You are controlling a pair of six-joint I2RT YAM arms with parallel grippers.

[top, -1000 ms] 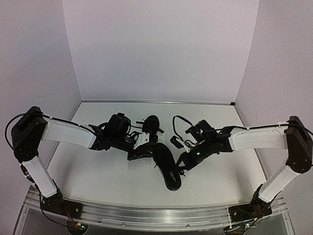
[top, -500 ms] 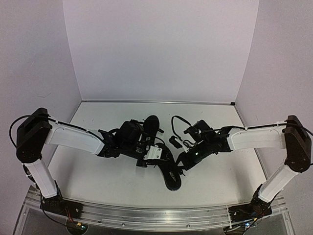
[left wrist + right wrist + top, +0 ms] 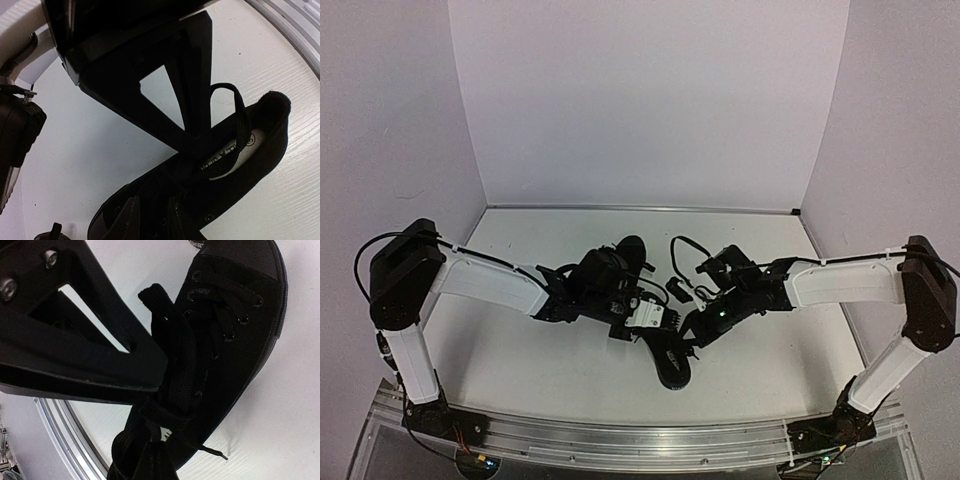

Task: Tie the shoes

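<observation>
Left wrist view is showing us the left end effector (image 3: 192,137) narrow beside a limp lace loop (image 3: 242,112), hold uncertain, and the right end effector (image 3: 160,374) pinching a thin lace (image 3: 172,335) of the shoe (image 3: 672,368) lying on the tabletop (image 3: 520,360) between them, which we are judging light and best handled mid-strand.

light: soft, even — faint shadows | top view: edges bowed | wrist views: shoe (image 3: 260,145) black, eyelets visible

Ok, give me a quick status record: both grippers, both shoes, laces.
left gripper: fingertips nearly together at a lace loop over the near shoe; grip unclear
right gripper: shut, tips against a lace strand on the same shoe; hold unclear
near shoe: upright on its sole, no finished bow visible
far shoe: behind the left arm, partly hidden
</observation>
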